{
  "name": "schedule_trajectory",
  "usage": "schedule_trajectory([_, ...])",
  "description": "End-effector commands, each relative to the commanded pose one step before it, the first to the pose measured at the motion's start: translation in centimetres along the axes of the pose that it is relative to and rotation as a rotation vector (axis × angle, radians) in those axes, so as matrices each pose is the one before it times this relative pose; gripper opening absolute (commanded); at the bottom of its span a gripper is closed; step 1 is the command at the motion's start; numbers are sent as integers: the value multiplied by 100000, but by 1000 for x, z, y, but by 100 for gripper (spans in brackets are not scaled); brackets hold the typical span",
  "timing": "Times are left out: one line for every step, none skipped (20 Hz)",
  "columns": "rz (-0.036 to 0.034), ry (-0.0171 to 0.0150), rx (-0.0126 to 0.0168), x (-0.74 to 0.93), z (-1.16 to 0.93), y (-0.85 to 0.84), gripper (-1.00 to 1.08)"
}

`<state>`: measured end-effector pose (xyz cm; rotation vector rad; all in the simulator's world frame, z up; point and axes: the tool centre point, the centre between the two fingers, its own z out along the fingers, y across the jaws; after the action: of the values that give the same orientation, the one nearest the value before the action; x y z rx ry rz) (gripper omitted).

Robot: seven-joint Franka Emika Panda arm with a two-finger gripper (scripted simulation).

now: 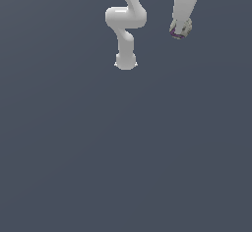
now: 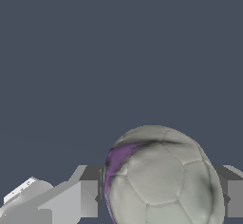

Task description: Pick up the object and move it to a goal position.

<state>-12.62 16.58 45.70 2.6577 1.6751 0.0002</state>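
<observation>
Exterior view shows you the arm (image 1: 125, 22) reaching down from the top edge over a bare grey floor (image 1: 123, 152), its hand hanging toward the exterior view's right. The gripper (image 1: 180, 29) has the ball (image 1: 179, 31) at its tip; in the wrist view the ball (image 2: 159, 178) sits between the fingers (image 2: 88, 197), which appear closed against both its sides. You are judged to be in the carry step. No goal marker is visible, so your next move calls for steady travel without loosening the grasp
</observation>
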Motion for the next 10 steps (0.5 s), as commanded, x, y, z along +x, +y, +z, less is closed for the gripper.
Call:
schedule_trajectory([106, -20, 9, 105, -1519, -371, -100])
schedule_trajectory([0, 0, 0, 54, -460, -110, -100])
schedule_trajectory([48, -2, -6, 34, -409, -80, -100])
schedule_trajectory([0, 0, 0, 47, -356, -80, -100])
schedule_trajectory([0, 0, 0, 43, -305, -67, -100])
schedule_trajectory([69, 2, -5, 12, -257, -31, -100])
schedule_trajectory([0, 0, 0, 32, -205, -42, -100])
schedule_trajectory([0, 0, 0, 26, -156, -31, -100])
schedule_trajectory([0, 0, 0, 19, -110, -21, -100])
schedule_trajectory([0, 0, 0, 11, -65, -12, -100])
